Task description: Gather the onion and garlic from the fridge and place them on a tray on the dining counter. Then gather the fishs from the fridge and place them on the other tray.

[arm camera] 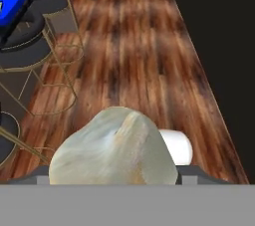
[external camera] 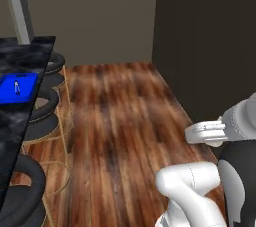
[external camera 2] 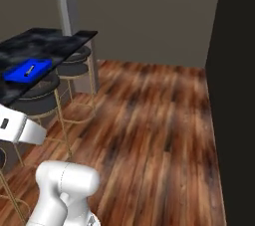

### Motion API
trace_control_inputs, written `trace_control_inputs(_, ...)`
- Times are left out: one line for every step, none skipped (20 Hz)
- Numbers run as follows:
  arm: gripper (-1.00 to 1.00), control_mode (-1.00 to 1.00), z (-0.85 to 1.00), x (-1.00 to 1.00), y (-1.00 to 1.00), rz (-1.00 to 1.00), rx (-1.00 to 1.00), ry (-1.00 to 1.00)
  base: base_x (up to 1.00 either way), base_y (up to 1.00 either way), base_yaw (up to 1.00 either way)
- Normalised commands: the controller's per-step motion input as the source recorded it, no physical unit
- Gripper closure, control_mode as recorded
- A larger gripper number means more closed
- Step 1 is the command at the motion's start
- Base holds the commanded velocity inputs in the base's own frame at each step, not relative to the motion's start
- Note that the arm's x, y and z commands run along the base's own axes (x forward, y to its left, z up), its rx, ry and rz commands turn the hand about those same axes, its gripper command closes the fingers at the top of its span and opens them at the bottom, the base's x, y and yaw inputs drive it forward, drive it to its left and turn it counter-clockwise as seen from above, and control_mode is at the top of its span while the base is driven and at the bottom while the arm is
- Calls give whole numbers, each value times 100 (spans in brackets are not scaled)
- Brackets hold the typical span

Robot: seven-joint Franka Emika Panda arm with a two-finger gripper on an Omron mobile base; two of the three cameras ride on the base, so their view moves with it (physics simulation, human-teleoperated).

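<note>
A big pale, off-white garlic (arm camera: 114, 150) fills the low middle of the hand view, and my gripper (arm camera: 115, 174) is shut on it, its dark fingertips (arm camera: 44, 174) just showing at either side. The dining counter (external camera: 22, 53) (external camera 2: 47, 41), black with white veins, stands to the left. On it lies a blue tray (external camera: 27, 91) (external camera 2: 20, 73) (arm camera: 11, 5) holding one small slender pale thing that I cannot name. The onion and the fishs are out of view. A tall black bulk (external camera: 210, 36) (external camera 2: 239, 70) on the right may be the fridge; I cannot tell.
Black round stools (external camera: 47, 103) (external camera 2: 37, 95) (arm camera: 25, 38) on thin gold legs line the counter's near side. A wide wooden floor (external camera: 120, 121) (external camera 2: 154, 120) runs between the stools and the black bulk, ending at a grey back wall (external camera: 100, 16).
</note>
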Motion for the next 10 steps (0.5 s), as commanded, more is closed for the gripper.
trace_control_inputs(100, 100, 0, 0, 0, 0, 0, 0, 98, -10, 44)
trace_control_inputs(100, 100, 0, 0, 0, 0, 0, 0, 98, -12, 44)
trace_control_inputs(100, 100, 0, 0, 0, 0, 0, 0, 96, -10, 45)
trace_control_inputs(100, 100, 0, 0, 0, 0, 0, 0, 95, -11, 45)
trace_control_inputs(100, 100, 0, 0, 0, 0, 0, 0, 95, -14, 46)
trace_control_inputs(100, 100, 0, 0, 0, 0, 0, 0, 93, -18, 46)
trace_control_inputs(100, 100, 0, 0, 0, 0, 0, 0, 88, -20, 46)
trace_control_inputs(100, 100, 0, 0, 0, 0, 0, 0, 77, -18, 44)
trace_control_inputs(100, 100, 0, 0, 0, 0, 0, 0, 66, -25, 44)
trace_control_inputs(100, 100, 0, 0, 0, 0, 0, 0, 65, -26, 44)
